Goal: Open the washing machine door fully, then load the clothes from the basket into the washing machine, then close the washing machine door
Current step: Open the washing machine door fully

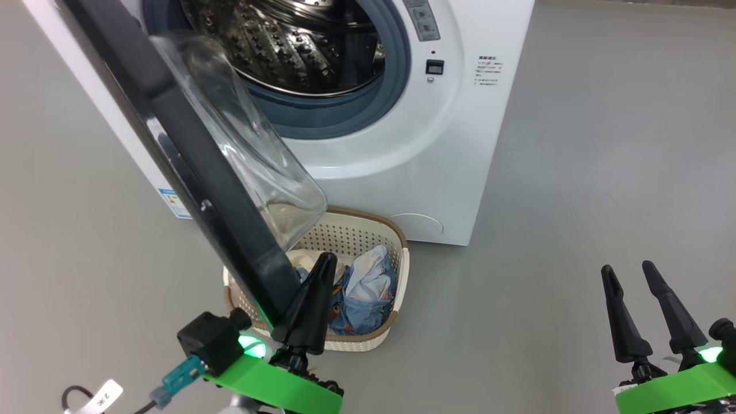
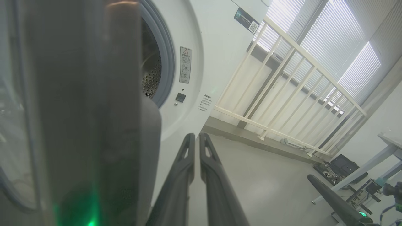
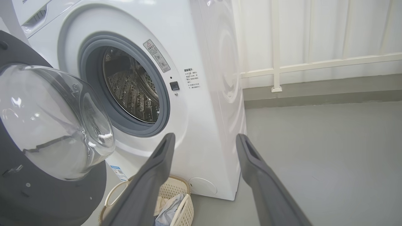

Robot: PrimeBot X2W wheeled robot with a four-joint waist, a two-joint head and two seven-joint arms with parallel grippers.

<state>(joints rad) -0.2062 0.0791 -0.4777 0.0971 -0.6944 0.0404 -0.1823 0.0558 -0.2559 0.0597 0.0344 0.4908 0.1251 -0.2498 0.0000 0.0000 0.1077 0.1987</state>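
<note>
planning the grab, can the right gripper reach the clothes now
Probably yes: the door overhangs only the basket's left part, and the open right gripper has bare floor between it and the clothes.

One washing machine (image 1: pixel 437 172) stood in the upper frame, with one washing machine door (image 1: pixel 190 161) and one blue label (image 1: pixel 174 202). One basket (image 1: pixel 356 230) sat lower centre; its clothes (image 1: pixel 368 293) counted at least three pieces. Two grippers, the left gripper (image 1: pixel 326 259) and right gripper (image 1: pixel 628 269), had two fingers each.
</note>
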